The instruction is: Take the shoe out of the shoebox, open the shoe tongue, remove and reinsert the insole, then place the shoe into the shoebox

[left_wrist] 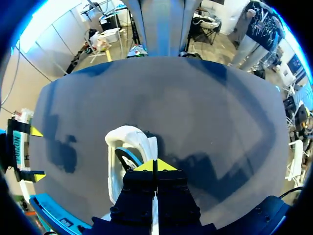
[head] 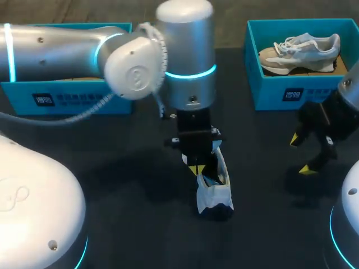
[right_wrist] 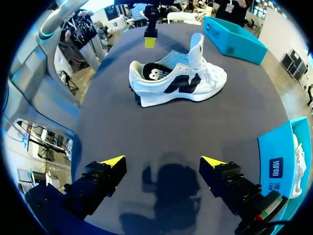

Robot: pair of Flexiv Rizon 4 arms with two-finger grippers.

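Shoe (head: 215, 193): white, on the dark table (head: 123, 168), lower centre of the head view.
Left gripper (left_wrist: 155, 165): yellow tips pressed together over the shoe's opening; whether they pinch anything cannot be told.
Right gripper (right_wrist: 163, 161): fingers spread wide, empty.

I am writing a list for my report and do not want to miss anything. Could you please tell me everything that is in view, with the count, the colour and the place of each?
shoe on the table: one, white with dark marks, middle of the table, tongue raised
shoe in the box: one, white and grey, inside the far right shoebox
shoeboxes: two, blue, one at the far left, one at the far right
table: one, dark, under everything
left fingers: two, yellow tips, closed together just above the shoe on the table
right fingers: two, yellow tips, open and empty, in front of the right shoebox
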